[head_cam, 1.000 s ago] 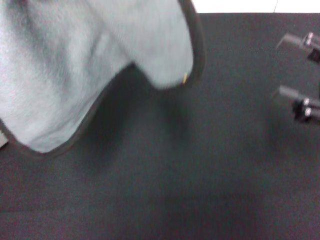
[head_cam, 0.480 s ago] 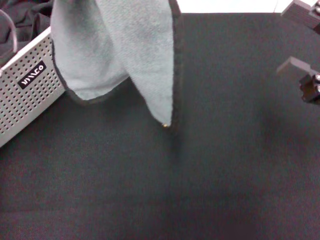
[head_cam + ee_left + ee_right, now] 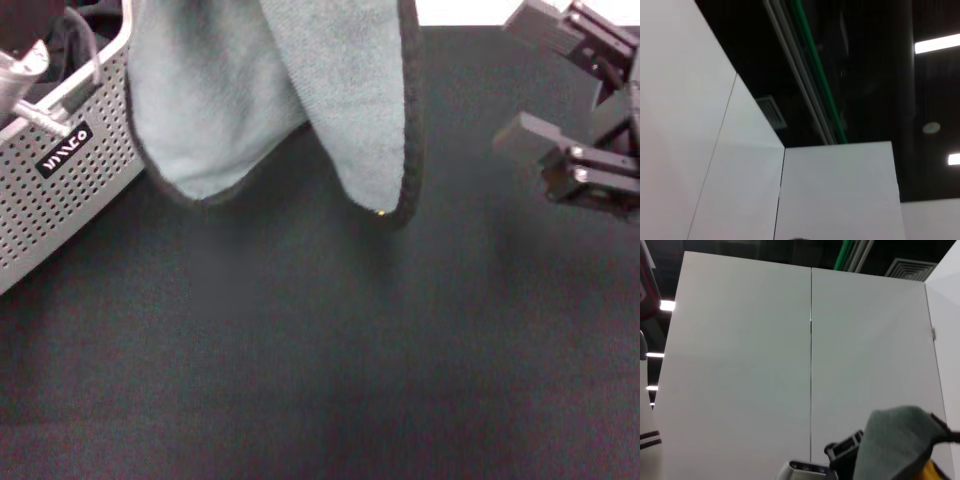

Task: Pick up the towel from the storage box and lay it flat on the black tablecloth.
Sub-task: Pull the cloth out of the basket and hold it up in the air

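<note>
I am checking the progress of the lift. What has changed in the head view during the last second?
The towel, hanging folded, has swung left-to-right: it filled the upper left, drew back, and now its lowest corner hangs further right. The storage box came into view at left. The right gripper, open, has moved inward and toward the towel. The black tablecloth stays flat and bare below.

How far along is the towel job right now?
Pickup looks done: the towel hangs clear of the box, above the tablecloth. The left end effector is out of view; the right end effector waits open nearby. Laying it flat remains.
</note>
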You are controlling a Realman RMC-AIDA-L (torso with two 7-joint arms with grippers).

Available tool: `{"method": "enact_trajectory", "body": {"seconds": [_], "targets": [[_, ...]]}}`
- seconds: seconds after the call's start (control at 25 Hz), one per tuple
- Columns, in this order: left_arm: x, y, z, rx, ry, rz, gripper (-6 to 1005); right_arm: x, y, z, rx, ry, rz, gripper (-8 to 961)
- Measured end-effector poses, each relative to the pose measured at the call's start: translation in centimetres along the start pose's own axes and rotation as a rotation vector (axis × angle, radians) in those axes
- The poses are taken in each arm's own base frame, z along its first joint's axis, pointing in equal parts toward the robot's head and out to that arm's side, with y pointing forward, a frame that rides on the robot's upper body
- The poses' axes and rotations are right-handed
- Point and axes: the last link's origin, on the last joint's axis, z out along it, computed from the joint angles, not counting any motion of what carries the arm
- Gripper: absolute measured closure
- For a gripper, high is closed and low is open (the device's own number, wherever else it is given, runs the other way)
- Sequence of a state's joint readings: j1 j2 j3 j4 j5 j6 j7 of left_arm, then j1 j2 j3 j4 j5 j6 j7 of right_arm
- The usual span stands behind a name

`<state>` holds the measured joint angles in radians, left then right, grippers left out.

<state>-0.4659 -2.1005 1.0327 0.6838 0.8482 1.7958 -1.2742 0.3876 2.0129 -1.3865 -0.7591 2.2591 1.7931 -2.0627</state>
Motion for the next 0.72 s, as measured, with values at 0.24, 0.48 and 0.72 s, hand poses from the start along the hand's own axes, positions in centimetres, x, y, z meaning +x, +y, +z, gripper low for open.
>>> {"method": "enact_trajectory", "body": {"seconds": [0.24, 0.48, 0.72], "targets": [[-0.6, 0.6, 0.8, 0.000, 0.087, 0.070, 937, 1.0, 0.1, 0.8, -0.019, 0.004, 0.023, 98], [-1.1, 0.4, 0.9, 0.024, 0.087, 0.082, 929, 1.4, 0.2, 1.1, -0.018, -0.001, 0.041, 97], [-1.5, 0.7, 1.3, 0.017, 0.105, 0.087, 922, 2.4, 0.4, 1.6, -0.007, 0.010, 0.057, 103]]}}
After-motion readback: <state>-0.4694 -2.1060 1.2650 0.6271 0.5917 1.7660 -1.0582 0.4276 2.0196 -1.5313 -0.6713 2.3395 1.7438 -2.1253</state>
